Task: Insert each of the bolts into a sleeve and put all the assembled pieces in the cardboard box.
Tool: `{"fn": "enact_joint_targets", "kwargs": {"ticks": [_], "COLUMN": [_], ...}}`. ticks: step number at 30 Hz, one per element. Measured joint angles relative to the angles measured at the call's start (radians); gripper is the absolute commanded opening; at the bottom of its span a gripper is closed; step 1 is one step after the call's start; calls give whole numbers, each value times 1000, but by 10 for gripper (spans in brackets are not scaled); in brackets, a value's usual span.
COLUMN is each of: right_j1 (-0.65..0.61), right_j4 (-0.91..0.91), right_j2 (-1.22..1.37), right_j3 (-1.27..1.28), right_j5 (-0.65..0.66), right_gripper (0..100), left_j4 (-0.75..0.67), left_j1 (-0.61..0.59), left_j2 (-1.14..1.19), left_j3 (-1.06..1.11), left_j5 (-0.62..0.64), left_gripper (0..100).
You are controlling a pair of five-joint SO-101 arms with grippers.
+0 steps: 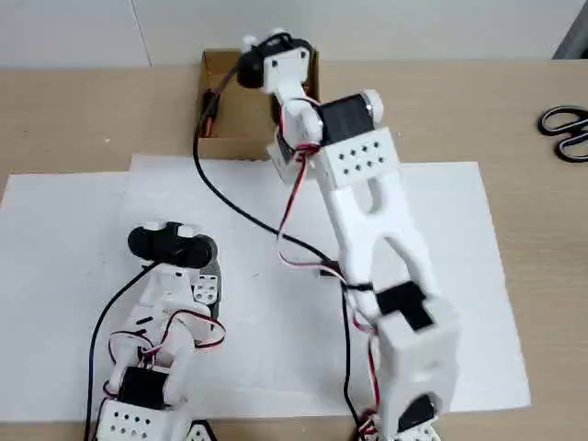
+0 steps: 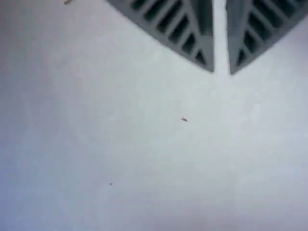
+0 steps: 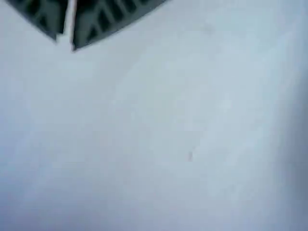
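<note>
Near: left gripper (image 2: pixel 220 71) fingers almost together, thin slit between, nothing held, over white paper (image 2: pixel 144 144). Right gripper (image 3: pixel 65 42) likewise, slit thinner, nothing held, over pale surface. High view: 1 arm (image 1: pixel 156 303) folded on paper; other arm (image 1: pixel 367 211) stretched far, wrist above box (image 1: pixel 246 112). Box just beyond paper's far edge. Scissors (image 1: pixel 565 133) far right on table (image 1: pixel 73 110).

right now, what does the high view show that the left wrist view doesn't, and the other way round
Only the high view: the cardboard box beyond the paper's far edge, scissors on the wooden table, a stretched arm reaching toward the box and a folded arm near the front.
Only the left wrist view: the left jaws close up, drawn to a thin slit and holding nothing, and a tiny dark speck.
Both: the white paper.
</note>
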Motion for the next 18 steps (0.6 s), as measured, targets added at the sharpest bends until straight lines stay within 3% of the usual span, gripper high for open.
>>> {"fn": "enact_joint_targets", "kwargs": {"ticks": [10, 18], "right_j1": [0, -20], "right_j4": [-3, -72], "right_j2": [-311, -569], "right_j3": [453, 795], "right_j5": [187, 454], "right_gripper": [4, 4], "left_j4": [0, 2], "left_j1": [0, 0], "left_j2": [0, 0], "left_j3": [0, 0], "left_j5": [0, 0], "left_gripper": [6, 6]}}
